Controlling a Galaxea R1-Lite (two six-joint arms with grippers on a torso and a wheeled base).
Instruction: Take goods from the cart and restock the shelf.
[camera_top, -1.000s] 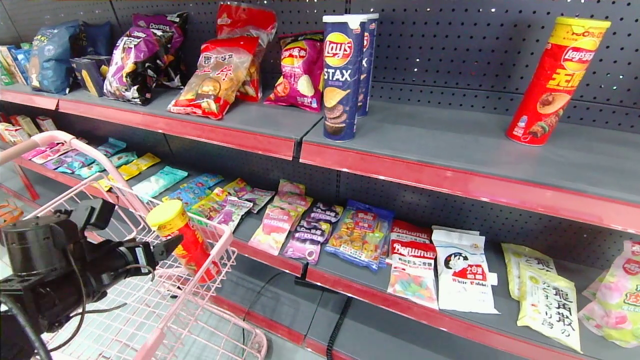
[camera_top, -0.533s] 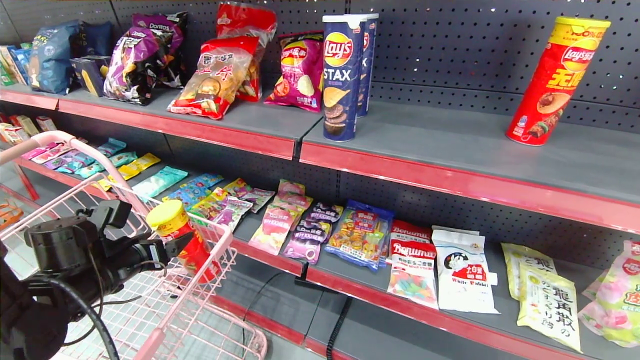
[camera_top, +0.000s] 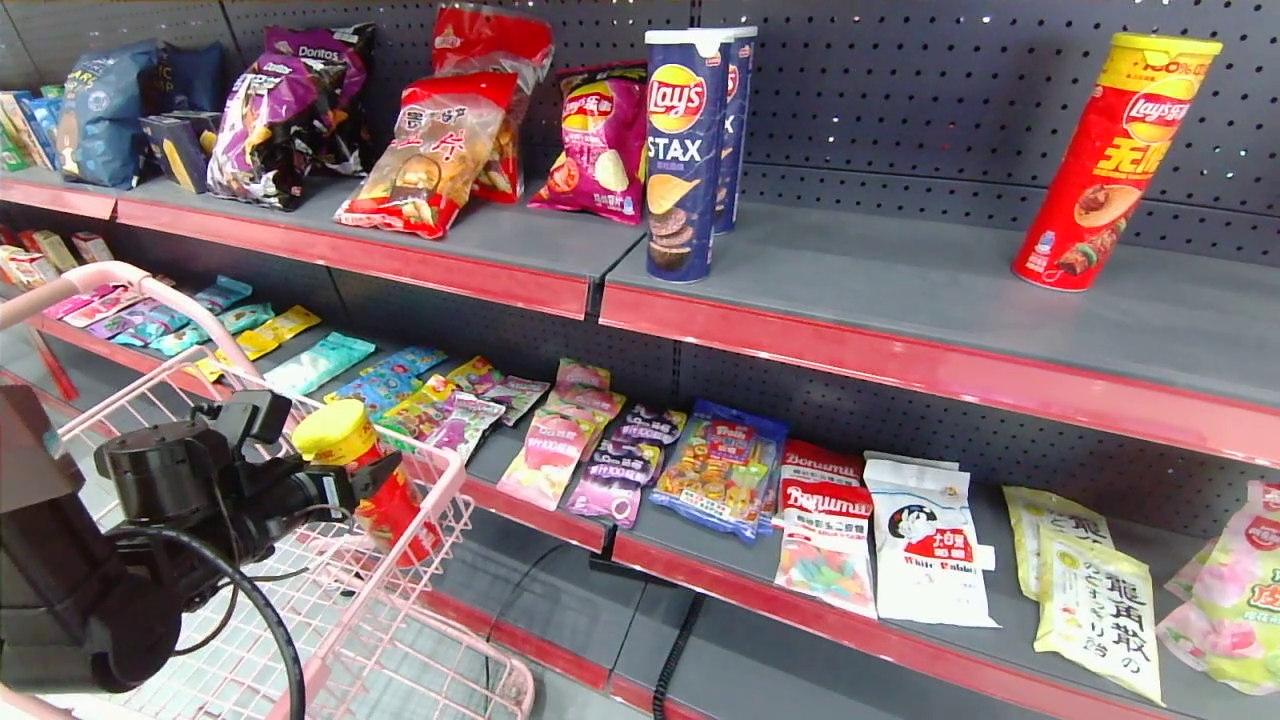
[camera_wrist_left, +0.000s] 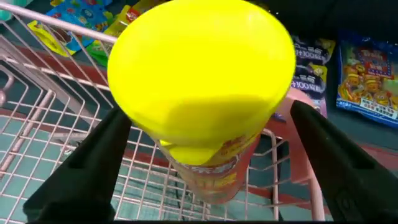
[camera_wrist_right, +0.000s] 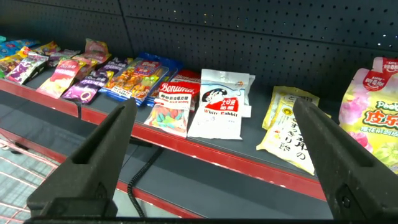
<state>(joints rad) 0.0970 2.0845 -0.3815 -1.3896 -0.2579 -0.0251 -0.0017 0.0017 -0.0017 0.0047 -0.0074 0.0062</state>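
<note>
left hand at the chip can in the cart

my left gripper (camera_top: 372, 478) is down in the pink wire shopping cart (camera_top: 447, 462), with its black fingers (camera_wrist_left: 87, 162) spread wide, one on each side of the tall red cylindrical chip can with the yellow plastic lid (camera_top: 405, 520). the can stands upright in the cart's front corner, against the wire wall nearest the shelves, and the lid sits right under my wrist camera. i cannot tell whether the pads touch the can's sides.

my right gripper (camera_wrist_right: 212, 104) is released, fingers far apart and holding nothing, facing the lower grey shelf with the red front edge (camera_wrist_right: 205, 165), where a white candy bag (camera_wrist_right: 214, 121) lies flat among other sweet packets.

on the upper grey shelf (camera_top: 900, 290) a matching red can with a yellow lid (camera_top: 1115, 160) stands leaning slightly, well apart from two dark blue chip cans (camera_top: 683, 150) set one behind the other.
</note>
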